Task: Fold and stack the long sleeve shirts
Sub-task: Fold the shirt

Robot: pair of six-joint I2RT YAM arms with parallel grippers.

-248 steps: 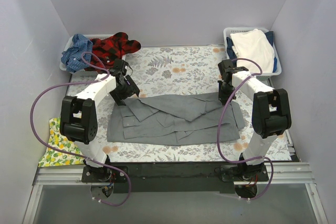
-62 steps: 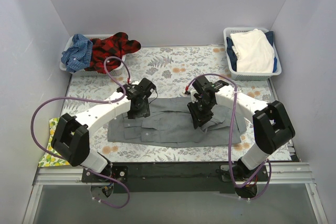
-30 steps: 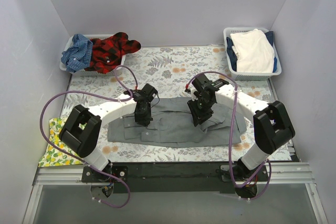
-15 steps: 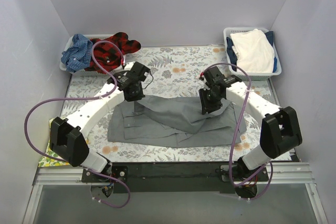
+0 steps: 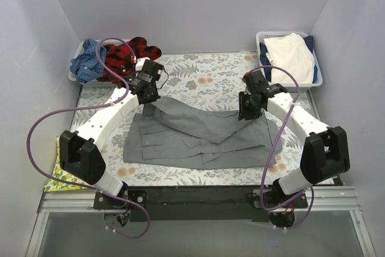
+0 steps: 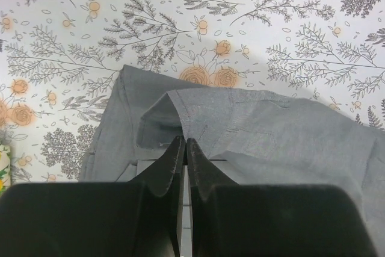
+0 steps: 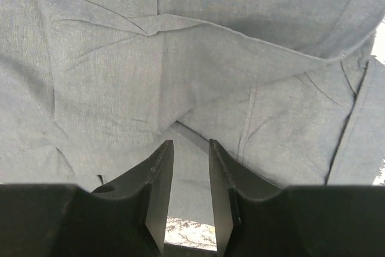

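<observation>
Grey shirt (image 5: 198,136) lies spread across the near-middle of the fern-print cover (image 5: 204,76), long side running left-right, with several folds and creases in it.

Left hand (image 5: 148,100) is at the shirt's far-left corner. In the wrist view the left hand (image 6: 183,145) has its fingers clenched tight on a fold of grey shirt (image 6: 289,136), pinching a doubled edge. The cloth rises off the cover (image 6: 180,16) to the grip and drapes away to the right.

Right hand (image 5: 245,112) is over the shirt's far-right part. In its wrist view the right hand (image 7: 189,148) has the fingers parted with a clear gap, released. Grey shirt (image 7: 108,76) fills the view beyond, and a fold edge sits just past the tips.

A raised ridge of cloth runs between the two hands.

Far-left corner of the cover: basket (image 5: 72,77) holding the red-black plaid shirt (image 5: 123,58) and, on its left, the blue checked shirt (image 5: 86,63), both crumpled.

Far-right corner of the cover: second basket (image 5: 317,70) with white cloth (image 5: 290,57) on top.

Lemon-print cloth (image 5: 54,176) sits on the cover's near-left corner.
</observation>
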